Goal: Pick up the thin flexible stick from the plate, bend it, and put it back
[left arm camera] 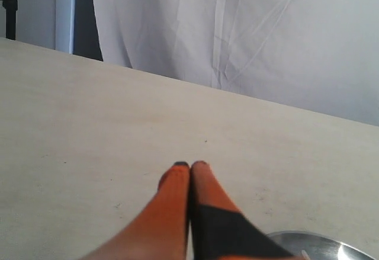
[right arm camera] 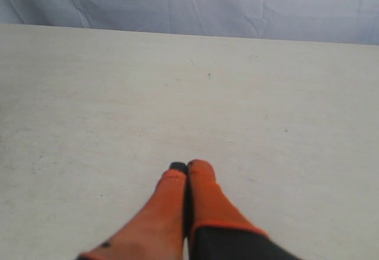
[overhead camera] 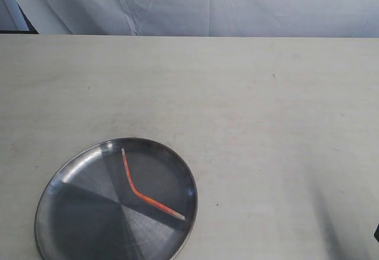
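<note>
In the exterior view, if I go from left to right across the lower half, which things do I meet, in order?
Round shiny silver metal plate → thin bent red-orange stick, lying in the plate → bare pale table top → soft grey shadow near the right edge.

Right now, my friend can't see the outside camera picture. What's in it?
A bent orange stick lies on a round silver plate at the picture's lower left, on a pale table. White cloth hangs behind the table.
</note>
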`<state>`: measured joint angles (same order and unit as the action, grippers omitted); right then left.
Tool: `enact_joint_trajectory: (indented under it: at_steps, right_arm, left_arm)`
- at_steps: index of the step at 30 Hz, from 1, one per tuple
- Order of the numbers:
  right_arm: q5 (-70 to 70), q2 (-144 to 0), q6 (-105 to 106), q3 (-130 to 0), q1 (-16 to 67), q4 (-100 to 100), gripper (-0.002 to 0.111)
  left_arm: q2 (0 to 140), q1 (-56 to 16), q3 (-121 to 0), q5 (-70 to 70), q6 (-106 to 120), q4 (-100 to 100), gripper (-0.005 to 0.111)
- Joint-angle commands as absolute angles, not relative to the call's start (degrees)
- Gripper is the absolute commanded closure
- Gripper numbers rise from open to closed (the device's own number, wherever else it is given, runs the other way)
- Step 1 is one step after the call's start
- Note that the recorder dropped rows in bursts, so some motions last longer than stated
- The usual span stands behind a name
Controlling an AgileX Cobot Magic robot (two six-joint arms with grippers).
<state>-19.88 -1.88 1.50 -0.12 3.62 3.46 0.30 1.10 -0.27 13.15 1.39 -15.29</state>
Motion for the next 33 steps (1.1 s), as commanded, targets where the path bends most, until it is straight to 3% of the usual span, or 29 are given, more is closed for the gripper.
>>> enact_joint_trajectory:
  at_steps: [1, 33]
  right_arm:
    - [-19.09, -1.50, 1.43, 0.00, 3.43, 3.53, 0.109]
    - [-19.09, -1.50, 1.43, 0.00, 3.43, 3.53, 0.109]
  left_arm:
    - [0.00, 1.13, 0.00, 13.29, 1.41, -15.41, 0.107]
    - [0.00, 1.14, 0.00, 13.40, 1.41, -13.76, 0.107]
